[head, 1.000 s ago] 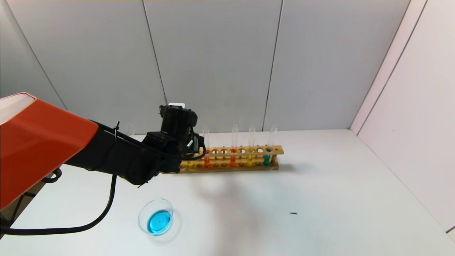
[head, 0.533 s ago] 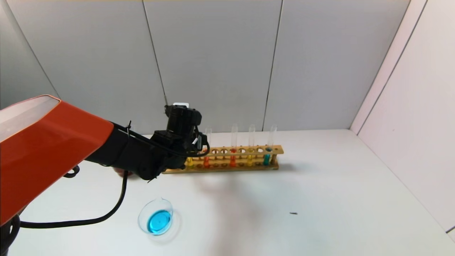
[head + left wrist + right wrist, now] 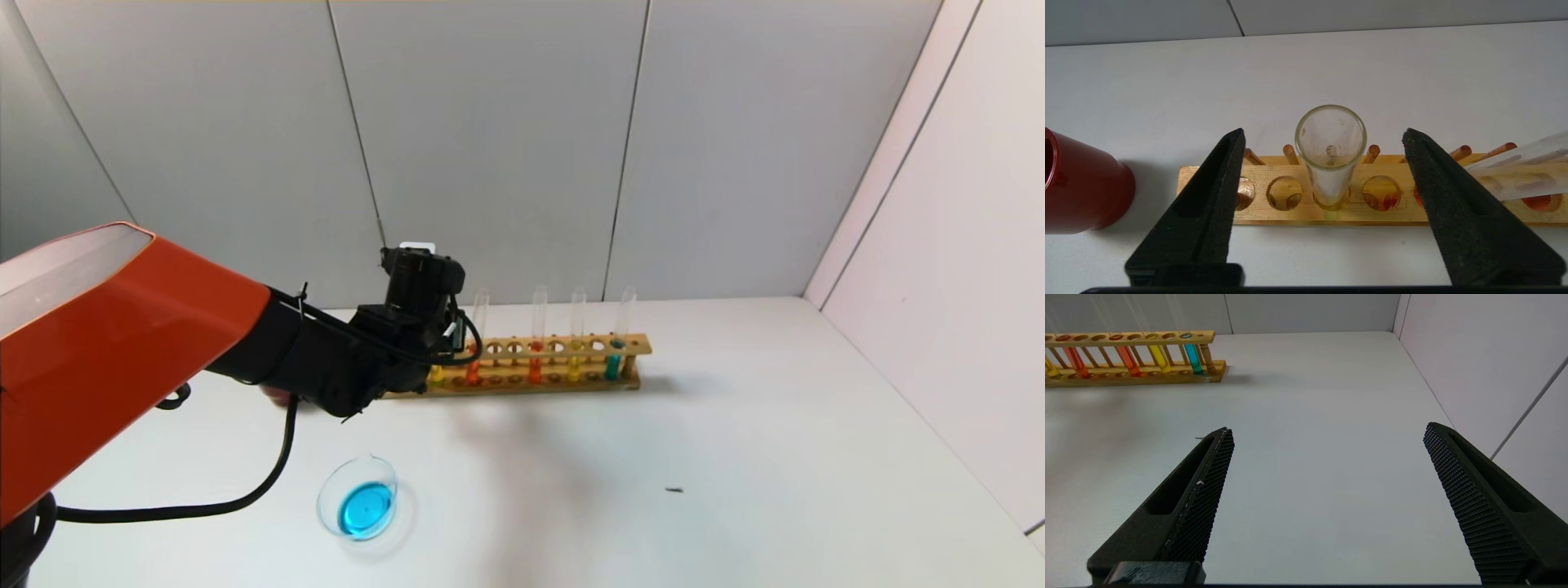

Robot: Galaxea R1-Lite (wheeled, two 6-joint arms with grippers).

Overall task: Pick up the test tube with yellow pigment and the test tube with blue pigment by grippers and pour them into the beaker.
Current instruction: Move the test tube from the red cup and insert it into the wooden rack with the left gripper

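tubes first: the test tube with yellow pigment (image 3: 1330, 153) stands upright in the wooden rack (image 3: 1355, 212), its open mouth right between the jaws of the left gripper (image 3: 1323, 139), which are spread wide on either side of the glass and apart from it, one fingertip (image 3: 1235, 141) level with the rim. through the head view that left gripper (image 3: 424, 314) hangs over the rack's left end, its orange-shelled arm (image 3: 122, 327) reaching in from the left. the test tube with blue pigment (image 3: 614, 359) sits upright near the rack's (image 3: 555, 380) right end, cyan liquid low in it, next to a second yellow tube (image 3: 575, 363) and past orange-red tubes (image 3: 535, 363). the beaker (image 3: 359, 502) rests on the counter (image 3: 735, 449) nearer the robot, well apart from the rack, with a pool of blue in its bottom. a dark red cup (image 3: 1081, 183) stands on the counter just beyond the rack's left end. the right gripper (image 3: 1327, 433) hovers high over bare counter off to the right side, jaws spread wide and gripping nothing, the rack (image 3: 1135, 367) far off in its view. a small dark speck (image 3: 674, 490) lies on the counter to the right.
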